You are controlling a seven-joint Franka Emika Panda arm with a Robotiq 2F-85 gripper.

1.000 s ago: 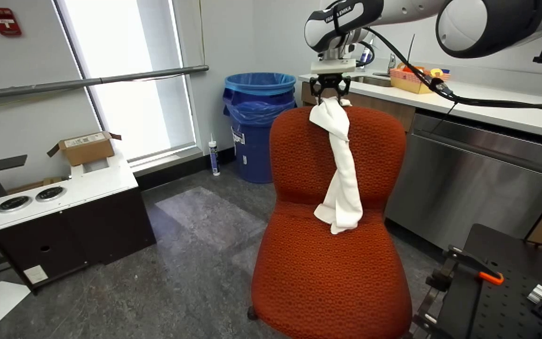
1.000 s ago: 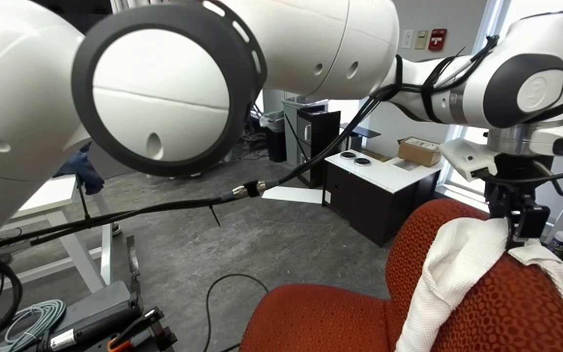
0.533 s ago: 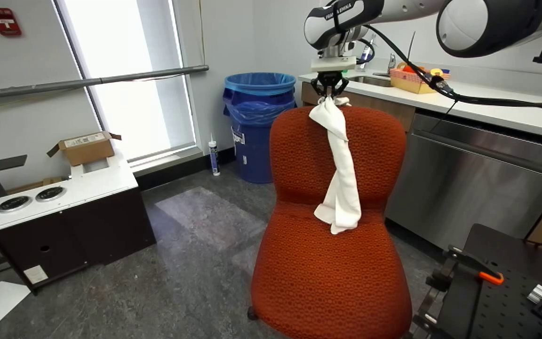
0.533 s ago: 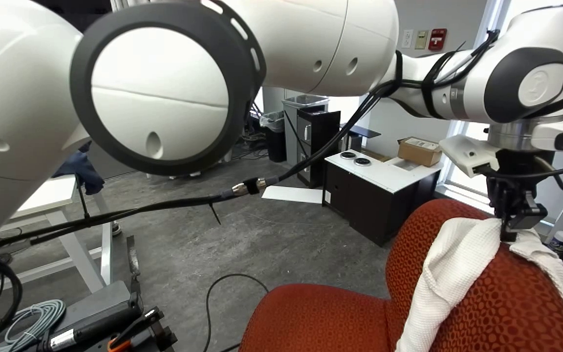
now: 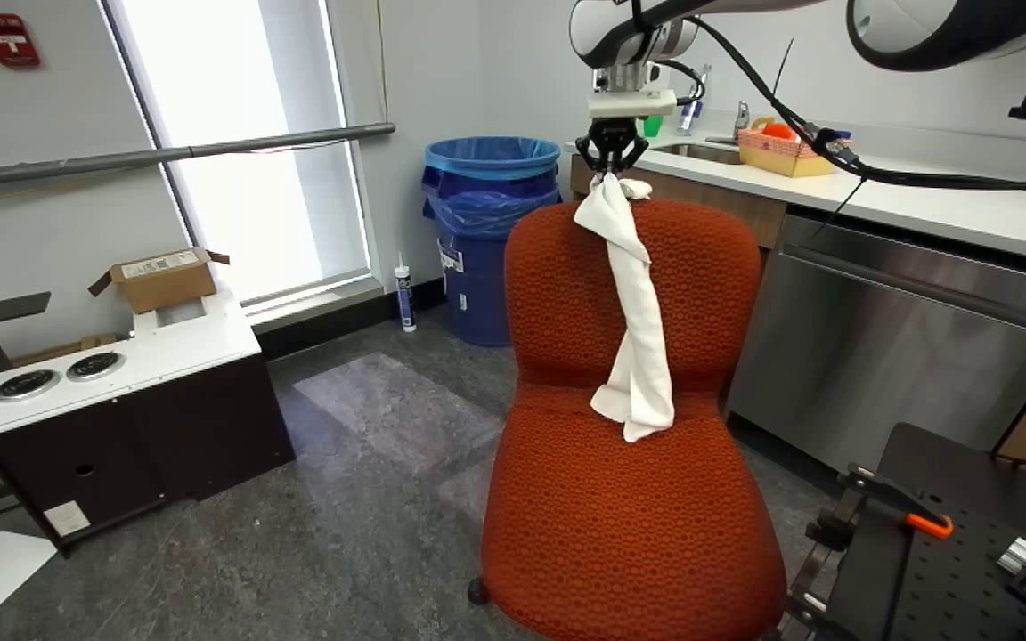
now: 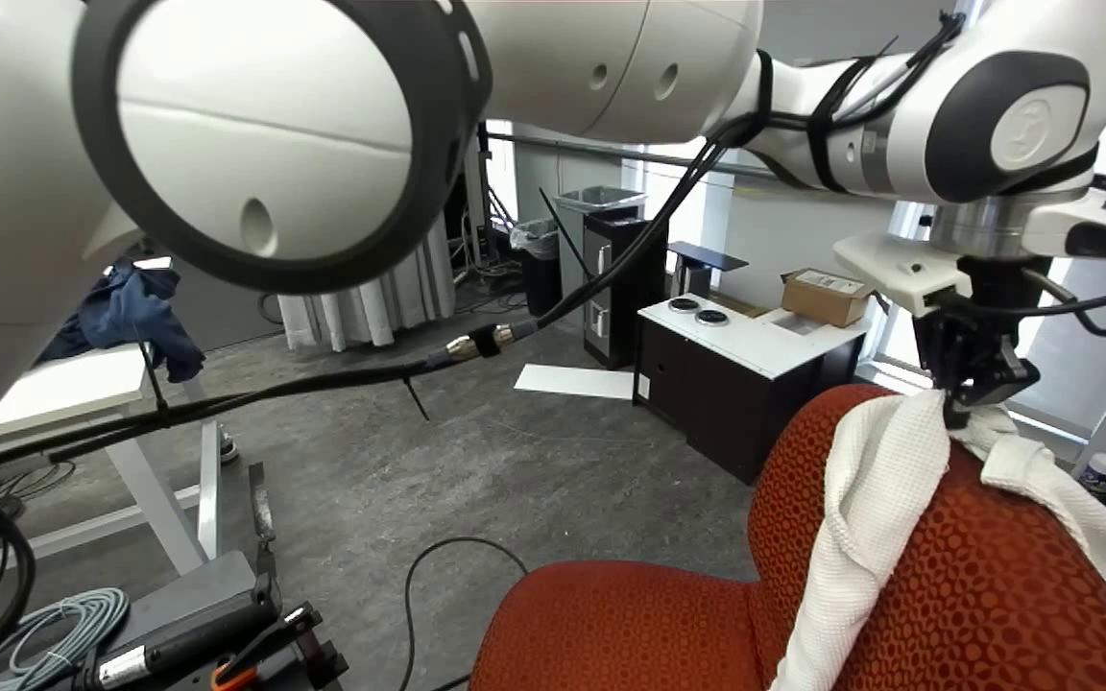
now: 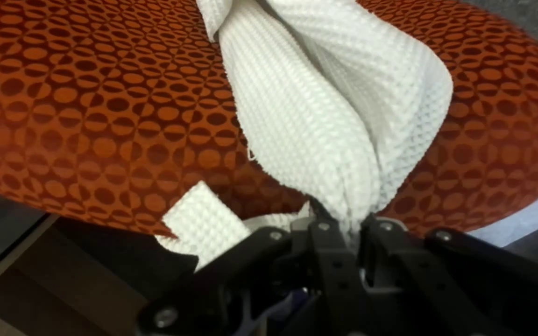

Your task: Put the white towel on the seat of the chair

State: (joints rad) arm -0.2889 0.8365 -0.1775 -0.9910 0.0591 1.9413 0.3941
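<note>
Off-white and wrinkled, the white towel (image 5: pixel 641 329) drapes over the top of the orange-red chair backrest (image 5: pixel 557 285). Its front length runs down to the rear of the seat of the chair (image 5: pixel 629 525). An exterior view also shows the seat of the chair (image 6: pixel 630 614) and the towel's back end (image 6: pixel 1062 489) hanging behind the backrest. Just above the backrest's top edge, my gripper (image 5: pixel 607 174) points down, shut on a bunched fold. In the wrist view the white towel (image 7: pixel 297 107) gathers tightly between the fingertips of the gripper (image 7: pixel 345 218).
Behind the chair stand a blue bin (image 5: pixel 491 249) and a counter (image 5: pixel 923 191) with a steel dishwasher (image 5: pixel 914 347). A black perforated table (image 5: pixel 949 570) is close to the seat's right. A low white-topped cabinet (image 5: pixel 130 356) sits at the left.
The jaws, apart around the towel a second ago, have shut on it. Gripper and pinched fold have risen a little and shifted left in both exterior views. The backrest has moved slightly the same way.
</note>
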